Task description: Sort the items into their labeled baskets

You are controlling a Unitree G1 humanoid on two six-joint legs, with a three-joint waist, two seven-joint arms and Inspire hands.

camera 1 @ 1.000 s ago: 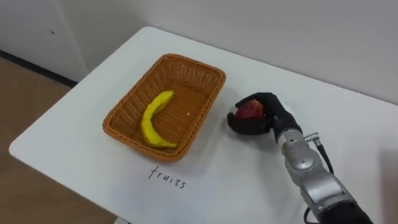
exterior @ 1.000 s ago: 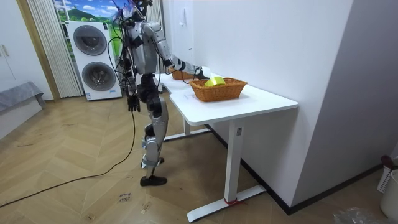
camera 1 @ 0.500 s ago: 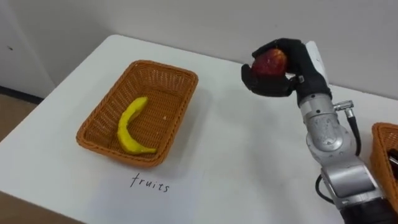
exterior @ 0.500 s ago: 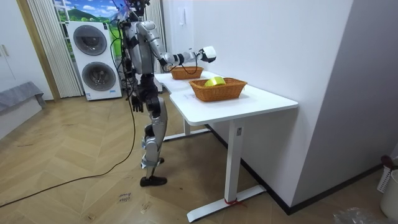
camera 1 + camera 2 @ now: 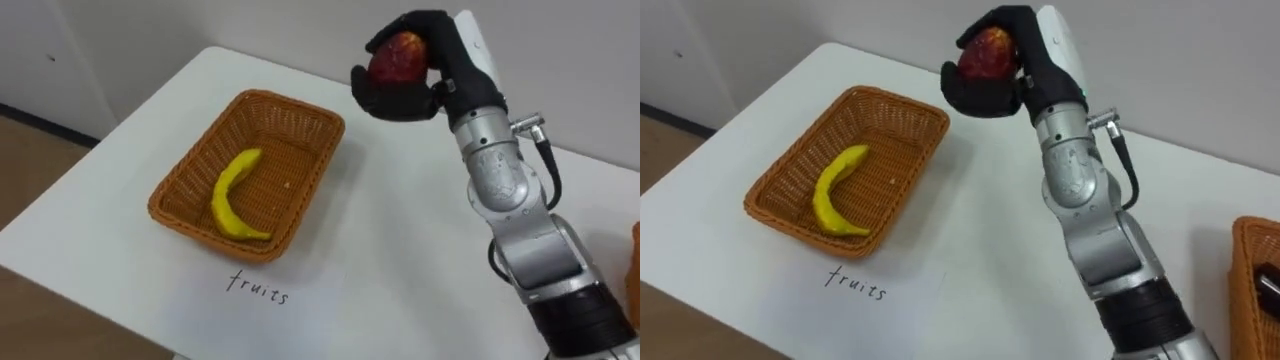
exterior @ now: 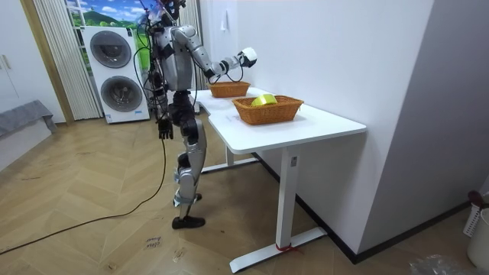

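Gripping a red apple [image 5: 398, 52] in the right hand [image 5: 410, 98], with dark fingers and thumb curled close round it and red skin showing between them. Holds it high above the white table [image 5: 400, 260], up and to the right of the far right corner of the wicker fruit basket [image 5: 178, 192] as the eye views have it. Comes in from the lower right on a forearm that rises steeply, wrist bent forward, back of the hand turned to the wall. Shows a yellow banana [image 5: 232, 195] lying along the basket's floor, and a handwritten label [image 5: 258, 287] on the table just in front of it.

Adds, in the right eye view, the rim of a second wicker basket [image 5: 1245, 250] at the lower right, with something dark [image 5: 1268, 272] inside, too cut off to name. Gives, in the room view, the robot upright at the table's side, right arm stretched up and out over the table, left hand [image 6: 163, 128] hanging by the hip, too small to read, with washing machines [image 6: 114, 72] behind.
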